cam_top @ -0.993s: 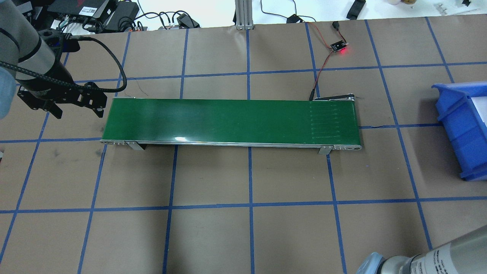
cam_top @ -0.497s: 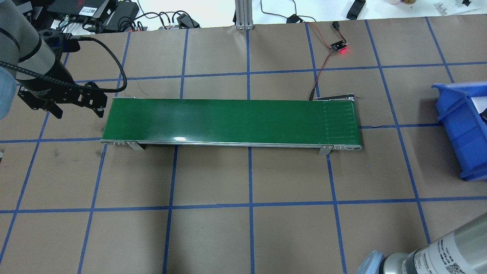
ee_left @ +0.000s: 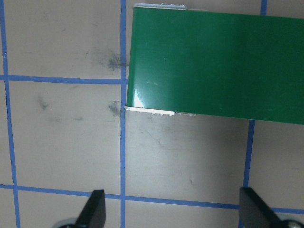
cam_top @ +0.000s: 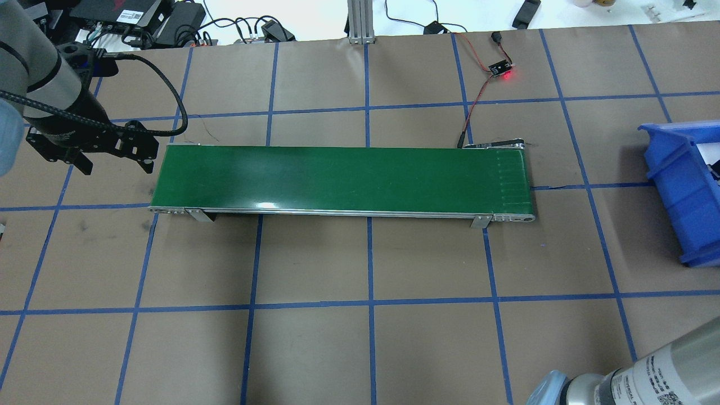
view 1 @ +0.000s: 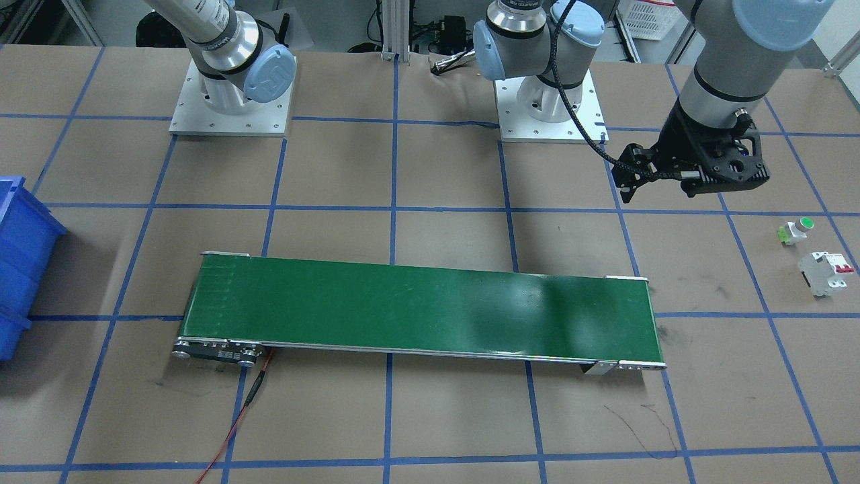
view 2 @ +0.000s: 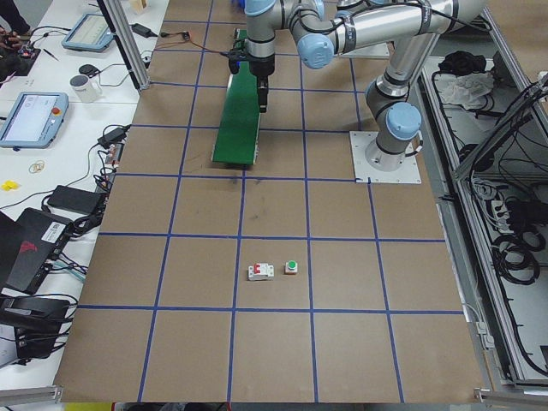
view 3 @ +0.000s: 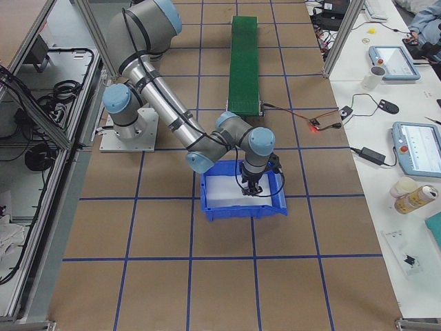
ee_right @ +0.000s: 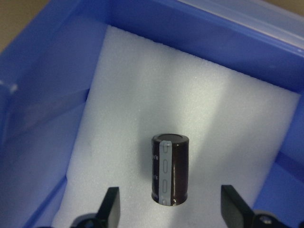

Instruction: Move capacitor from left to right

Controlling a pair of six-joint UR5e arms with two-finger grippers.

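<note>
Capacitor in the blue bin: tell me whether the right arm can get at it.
Probably yes: the right tool hangs open directly over the capacitor, straddling it, with nothing in between.

Bright, even, diffuse overhead light over the whole desk. Shadows are soft and faint, the clearest one a weak patch on the paper beside the blue bin (view 1: 27,262) at the desk's right edge. There's a broad white sheen on the green belt (view 1: 416,309) toward the desk's left edge, a sharper specular spot on its rim in the overhead and left wrist views, and the red LED (cam_top: 508,76) blooms slightly near the far edge. Right wrist view: capacitor (ee_right: 170,168) fairly sharp, white foam (ee_right: 142,95) almost blown out in one bright band, right gripper (ee_right: 169,192) fingertips (ee_right: 112,202) and bin walls out of focus.
</note>
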